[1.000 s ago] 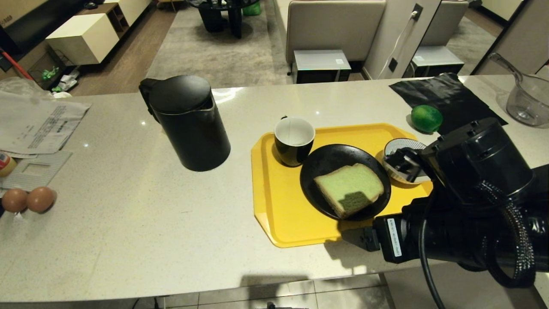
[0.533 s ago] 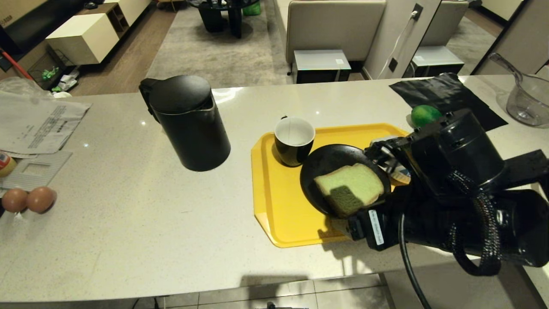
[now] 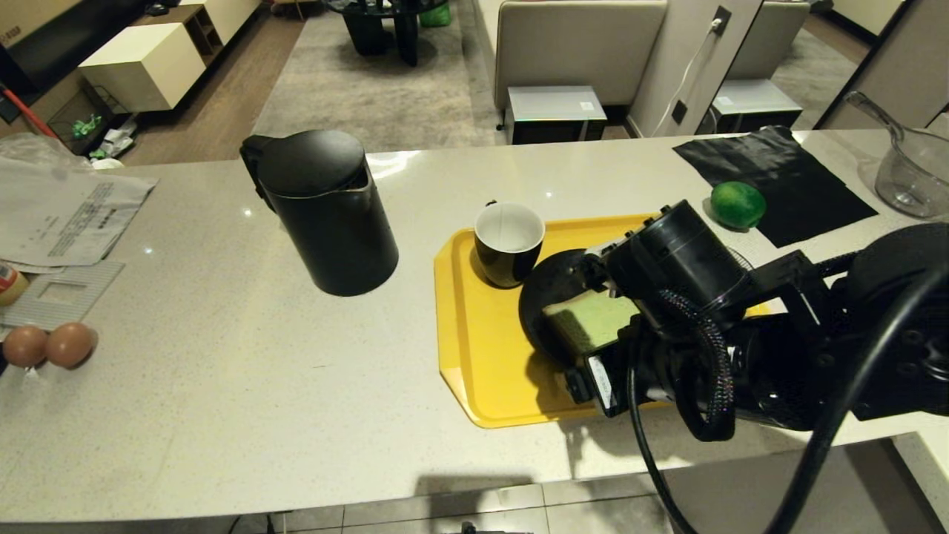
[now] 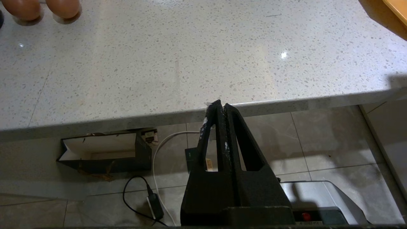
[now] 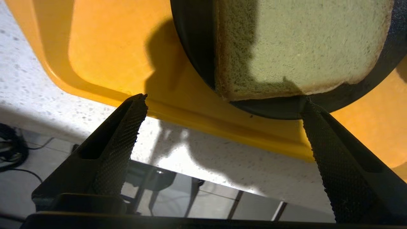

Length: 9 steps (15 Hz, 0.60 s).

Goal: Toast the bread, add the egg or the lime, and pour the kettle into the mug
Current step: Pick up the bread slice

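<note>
Right wrist view: right gripper [image 5: 222, 101] fingers spread near bread [image 5: 302, 44]; left gripper [image 4: 221, 106] fingers pressed together.

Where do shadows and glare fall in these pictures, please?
Head view: the right arm's shadow darkens the yellow plastic tray beside the black round plate; a glare patch sits on the pale speckled stone counter behind the tall matte black kettle. Right wrist view: shadow crosses the pale green bread slice. Left wrist view: a small bright glint on the counter.
</note>
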### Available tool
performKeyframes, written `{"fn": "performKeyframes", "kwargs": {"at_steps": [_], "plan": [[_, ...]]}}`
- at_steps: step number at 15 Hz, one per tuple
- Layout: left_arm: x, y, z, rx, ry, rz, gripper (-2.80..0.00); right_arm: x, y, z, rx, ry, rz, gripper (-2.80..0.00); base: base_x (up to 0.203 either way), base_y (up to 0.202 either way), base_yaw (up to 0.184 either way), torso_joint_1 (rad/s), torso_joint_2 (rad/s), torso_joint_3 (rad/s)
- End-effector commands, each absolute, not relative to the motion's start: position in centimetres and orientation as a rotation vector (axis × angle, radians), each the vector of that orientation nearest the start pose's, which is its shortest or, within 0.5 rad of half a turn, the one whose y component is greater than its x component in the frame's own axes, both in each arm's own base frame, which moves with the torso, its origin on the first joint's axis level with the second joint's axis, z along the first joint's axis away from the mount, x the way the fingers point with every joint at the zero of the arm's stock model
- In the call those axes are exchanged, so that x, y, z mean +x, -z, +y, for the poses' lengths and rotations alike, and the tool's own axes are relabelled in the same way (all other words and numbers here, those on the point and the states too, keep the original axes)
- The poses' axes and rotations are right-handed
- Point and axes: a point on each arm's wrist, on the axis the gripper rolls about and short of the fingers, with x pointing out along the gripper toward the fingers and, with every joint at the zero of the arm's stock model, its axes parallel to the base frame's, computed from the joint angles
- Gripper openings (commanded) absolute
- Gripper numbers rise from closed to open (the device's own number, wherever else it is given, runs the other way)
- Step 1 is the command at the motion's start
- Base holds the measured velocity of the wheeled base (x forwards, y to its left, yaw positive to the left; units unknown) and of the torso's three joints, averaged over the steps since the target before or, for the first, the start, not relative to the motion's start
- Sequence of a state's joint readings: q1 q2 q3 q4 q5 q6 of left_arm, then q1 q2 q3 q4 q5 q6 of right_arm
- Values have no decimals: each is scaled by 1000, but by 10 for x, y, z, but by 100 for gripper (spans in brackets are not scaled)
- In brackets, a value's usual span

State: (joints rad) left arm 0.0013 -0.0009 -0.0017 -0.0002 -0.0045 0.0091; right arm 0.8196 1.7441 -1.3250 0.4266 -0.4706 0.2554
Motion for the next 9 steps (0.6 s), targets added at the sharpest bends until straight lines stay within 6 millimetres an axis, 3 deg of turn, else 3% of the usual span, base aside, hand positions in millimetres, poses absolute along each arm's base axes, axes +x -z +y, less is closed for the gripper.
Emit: {"fn": "performKeyframes", "kwargs": {"at_steps": [1,9], "plan": [[-23,-76,0,9,3,-2,-280,224,-211,225,-302,-225,716,0,0,0,0,0,0,0],[-23,-76,0,9,3,-2,-280,236,-223,235,-339,-178,643,0,0,0,0,0,0,0]]}}
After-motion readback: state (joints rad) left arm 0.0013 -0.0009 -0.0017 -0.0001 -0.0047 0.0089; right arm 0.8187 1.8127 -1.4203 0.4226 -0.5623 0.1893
